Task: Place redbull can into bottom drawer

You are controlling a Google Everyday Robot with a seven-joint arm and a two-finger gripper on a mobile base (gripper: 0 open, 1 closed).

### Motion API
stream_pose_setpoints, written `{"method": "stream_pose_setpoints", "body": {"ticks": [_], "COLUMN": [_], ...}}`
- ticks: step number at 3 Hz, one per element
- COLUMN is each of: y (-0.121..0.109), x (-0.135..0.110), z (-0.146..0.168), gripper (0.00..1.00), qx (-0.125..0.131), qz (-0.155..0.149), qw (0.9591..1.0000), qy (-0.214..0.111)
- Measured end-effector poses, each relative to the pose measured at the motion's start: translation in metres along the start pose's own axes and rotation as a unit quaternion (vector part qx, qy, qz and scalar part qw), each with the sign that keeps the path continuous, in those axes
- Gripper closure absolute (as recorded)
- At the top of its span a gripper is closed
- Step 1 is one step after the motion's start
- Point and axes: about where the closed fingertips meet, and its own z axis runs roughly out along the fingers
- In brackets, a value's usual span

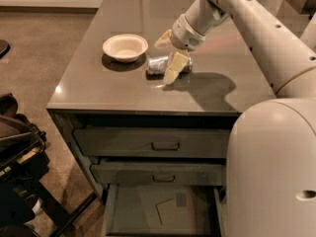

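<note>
The redbull can (159, 64) lies on its side on the grey countertop (113, 90), just right of the cream bowl (125, 47). My gripper (169, 53) hangs over the can's right end with its fingers spread. One finger (176, 66) is in front of the can's right part and the other (164, 39) is behind it, and they are not closed on the can. The bottom drawer (131, 206) is pulled open below, with a tan patch (169, 212) on its floor.
Two wide drawers with handles (165, 145) (163, 177) are shut above the open one. My white arm and base (271, 172) fill the right side. A dark bag or chair (15, 167) stands on the floor at the left.
</note>
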Motion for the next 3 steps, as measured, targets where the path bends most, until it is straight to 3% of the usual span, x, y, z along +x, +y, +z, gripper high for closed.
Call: {"method": "stream_pose_setpoints", "body": {"ticks": [3], "y": [0.0], "x": [0.0], "z": [0.0], "gripper": [0.88], "qx": [0.0], "qz": [0.0], "qw": [1.0], "qy": [0.0]}}
